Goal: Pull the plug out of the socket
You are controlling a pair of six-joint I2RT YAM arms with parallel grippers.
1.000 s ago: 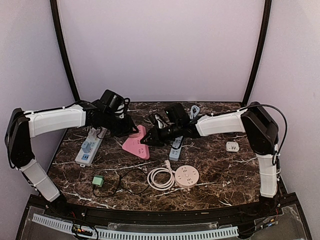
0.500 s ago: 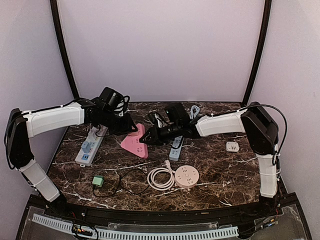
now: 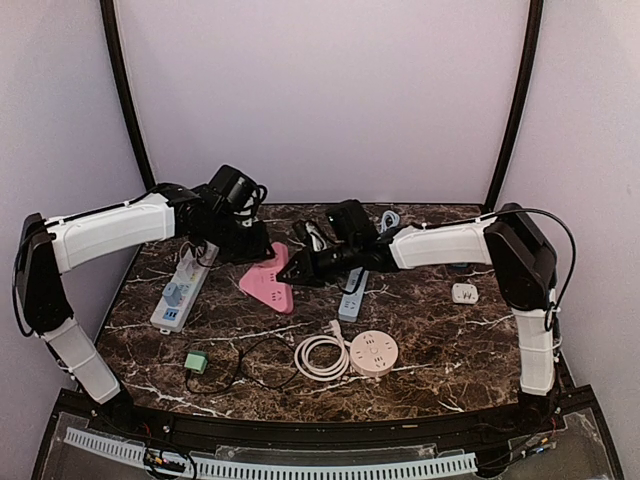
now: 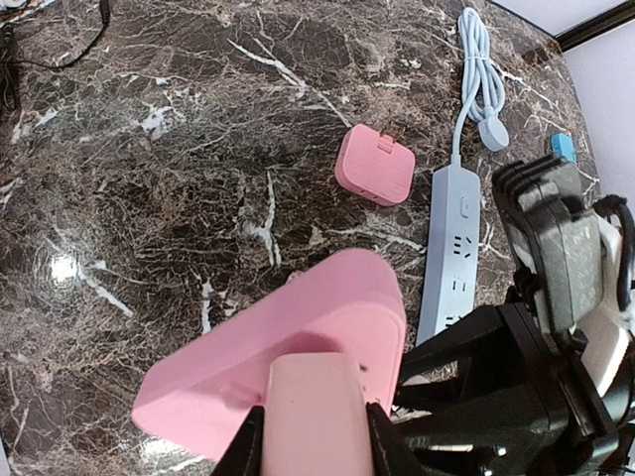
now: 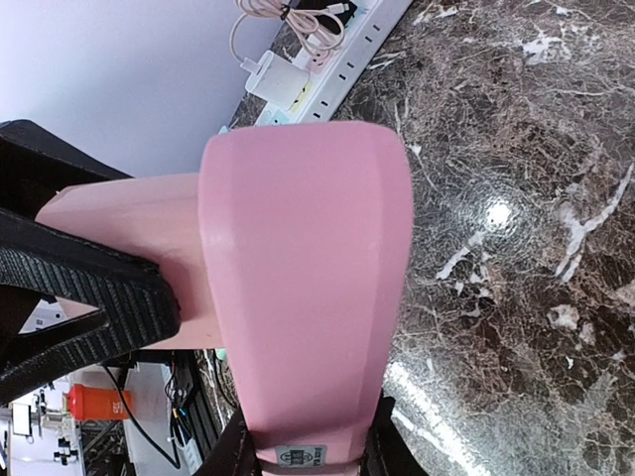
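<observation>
A pink triangular socket is held tilted above the marble table between both arms. My right gripper is shut on one end of the socket, its jaws at the bottom of the right wrist view. My left gripper is shut on a pale pink plug that sits seated against the socket's face. In the right wrist view the plug joins the socket's left side, with a black left finger on it.
A white power strip lies at the left and a grey-blue strip under the right arm. A small pink adapter lies on the table. A round socket, a coiled white cable and a green plug lie near the front.
Both grippers have moved a little up and back with the socket between them. The socket has shifted slightly left and tilted more; the plug still sits in it.
</observation>
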